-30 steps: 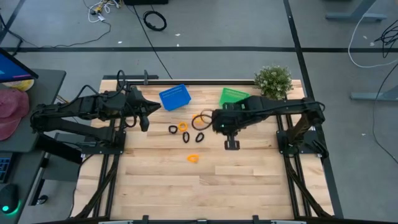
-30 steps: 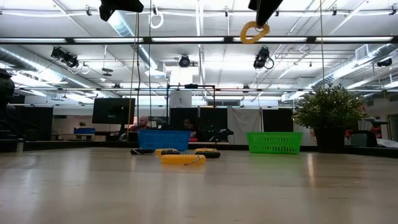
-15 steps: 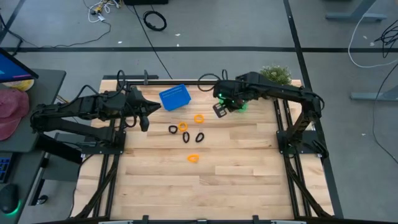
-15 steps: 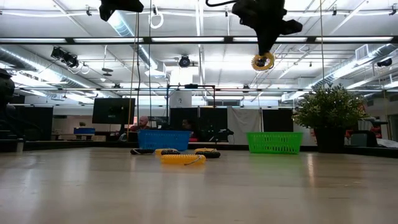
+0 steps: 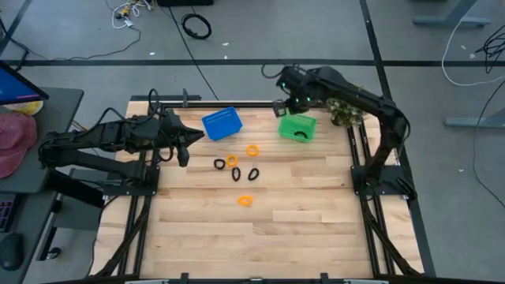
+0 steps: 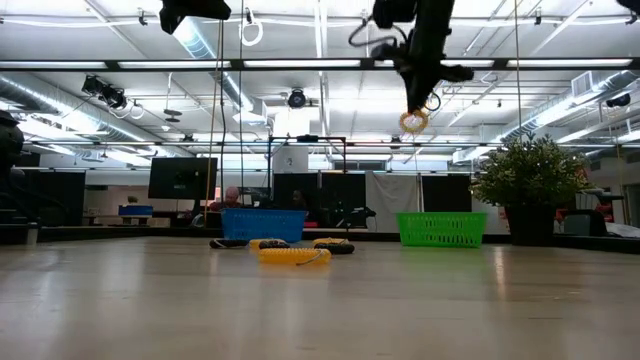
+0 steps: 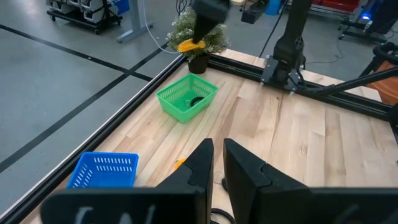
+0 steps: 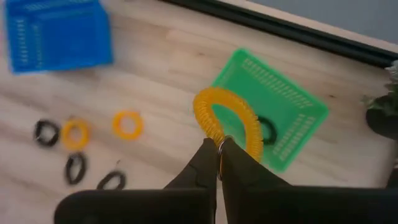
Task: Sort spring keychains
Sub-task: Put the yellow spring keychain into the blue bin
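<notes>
My right gripper (image 6: 417, 98) hangs high over the far side of the table, shut on an orange spring keychain (image 8: 227, 119), above the left far corner of the green basket (image 5: 297, 126). A black keychain (image 8: 268, 130) lies in that basket. Several more orange and black keychains (image 5: 236, 173) lie flat on the table's middle. The blue basket (image 5: 222, 123) stands to the left of the green one. My left gripper (image 7: 217, 158) hovers at the table's left edge, slightly open, with nothing in it. My right gripper pinches the orange keychain between its two fingertips at one spot on the loop's edge (image 8: 216, 135), where a small metal ring shows. The fingers come from above, pointing steeply down. The loop (image 6: 413, 121) hangs below them, clear of basket and table.
A potted plant (image 5: 347, 106) stands at the far right corner, right beside the green basket. The arms' frames (image 5: 379, 177) stand along the left and right edges. Bare wood (image 5: 260, 237) fills the near half of the table.
My right gripper has swung from the table's middle toward the far edge, up to the green basket, rolling about its own axis on the way. It has stayed shut, and the orange keychain has travelled with it, hanging clear of the table.
</notes>
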`<move>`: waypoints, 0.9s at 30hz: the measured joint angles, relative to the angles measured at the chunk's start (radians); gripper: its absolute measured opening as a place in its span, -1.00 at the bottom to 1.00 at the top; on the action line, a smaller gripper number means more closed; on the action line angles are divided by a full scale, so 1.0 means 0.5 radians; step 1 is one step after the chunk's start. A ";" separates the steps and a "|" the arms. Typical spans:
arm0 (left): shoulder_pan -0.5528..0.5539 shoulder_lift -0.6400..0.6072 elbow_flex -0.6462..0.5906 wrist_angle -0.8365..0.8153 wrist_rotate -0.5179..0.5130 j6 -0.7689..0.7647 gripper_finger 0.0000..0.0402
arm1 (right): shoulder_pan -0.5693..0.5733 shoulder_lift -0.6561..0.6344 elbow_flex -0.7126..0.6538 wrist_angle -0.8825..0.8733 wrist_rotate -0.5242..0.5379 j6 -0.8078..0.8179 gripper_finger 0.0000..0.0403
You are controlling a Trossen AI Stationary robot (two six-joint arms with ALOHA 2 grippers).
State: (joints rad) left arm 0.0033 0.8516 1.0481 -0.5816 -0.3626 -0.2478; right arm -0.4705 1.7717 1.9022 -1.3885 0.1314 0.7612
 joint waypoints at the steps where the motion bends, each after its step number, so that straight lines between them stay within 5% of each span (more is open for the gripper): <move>1: 0.001 0.000 0.000 0.001 0.000 0.000 -0.79 | -0.049 0.023 0.000 0.000 -0.028 -0.023 -0.98; 14: 0.000 0.000 0.000 0.000 0.000 -0.001 -0.79 | -0.188 0.138 -0.002 0.245 -0.208 -0.211 -0.98; 21: 0.000 0.000 0.000 0.000 0.000 0.015 -0.79 | 0.107 -0.023 -0.002 0.558 -0.612 -1.025 -0.98; 27: 0.000 0.000 0.000 0.015 0.000 0.166 -0.79 | 0.460 -0.191 -0.002 0.775 -0.762 -1.305 -0.98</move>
State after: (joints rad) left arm 0.0033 0.8516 1.0481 -0.5743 -0.3626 -0.1650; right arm -0.2405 1.6762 1.9011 -1.0012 -0.2495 0.1089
